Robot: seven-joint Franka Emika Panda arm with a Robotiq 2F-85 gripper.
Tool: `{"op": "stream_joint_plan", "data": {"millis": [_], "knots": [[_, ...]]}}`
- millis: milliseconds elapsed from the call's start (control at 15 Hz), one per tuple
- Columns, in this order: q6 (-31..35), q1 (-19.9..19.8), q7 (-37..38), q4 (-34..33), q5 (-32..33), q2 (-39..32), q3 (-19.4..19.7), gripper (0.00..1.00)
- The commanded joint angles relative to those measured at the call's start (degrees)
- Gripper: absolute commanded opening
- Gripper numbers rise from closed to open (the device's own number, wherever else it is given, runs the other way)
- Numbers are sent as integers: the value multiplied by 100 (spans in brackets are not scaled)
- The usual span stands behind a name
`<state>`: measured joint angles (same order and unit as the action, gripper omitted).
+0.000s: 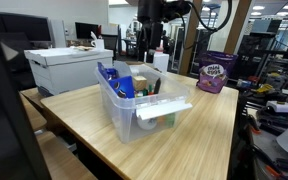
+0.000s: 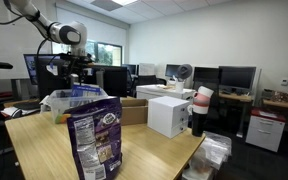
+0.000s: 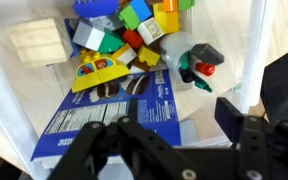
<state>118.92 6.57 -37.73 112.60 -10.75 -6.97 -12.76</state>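
Note:
My gripper [image 3: 169, 128] hangs over a clear plastic bin [image 1: 127, 122] on the wooden table, open with nothing between its jaws. The wrist view looks down into the bin. A blue cookie package [image 3: 112, 105] lies directly under the fingers [image 3: 234, 112]. Beyond it are a pile of coloured toy blocks [image 3: 134, 20], a yellow toy [image 3: 99, 70], a pale wooden block [image 3: 36, 42] and green and red markers [image 3: 196, 72]. In both exterior views the gripper [image 1: 154, 45] [image 2: 76, 68] stays above the bin's [image 2: 67, 100] rim.
A purple snack bag [image 1: 214, 73] [image 2: 96, 140] stands on the table [image 1: 199, 130] near one end. A white box [image 1: 69, 68] sits beside the bin, and a cardboard box [image 2: 134, 110] and a cup [image 2: 201, 110] stand nearby. Desks with monitors fill the room behind.

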Motion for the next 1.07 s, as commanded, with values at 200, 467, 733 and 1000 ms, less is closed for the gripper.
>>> {"op": "stream_joint_plan", "data": {"millis": [200,467,733,1000], "knots": [[-764,-67,-294,702,-380,651,285,32],[-2011,-117,-1178,920,-671,839,533,5],[-2081,-97,-1681,1315,-853,1093,728,3],[-999,1,-1391,1849,-1108,1464,711,4]]}}
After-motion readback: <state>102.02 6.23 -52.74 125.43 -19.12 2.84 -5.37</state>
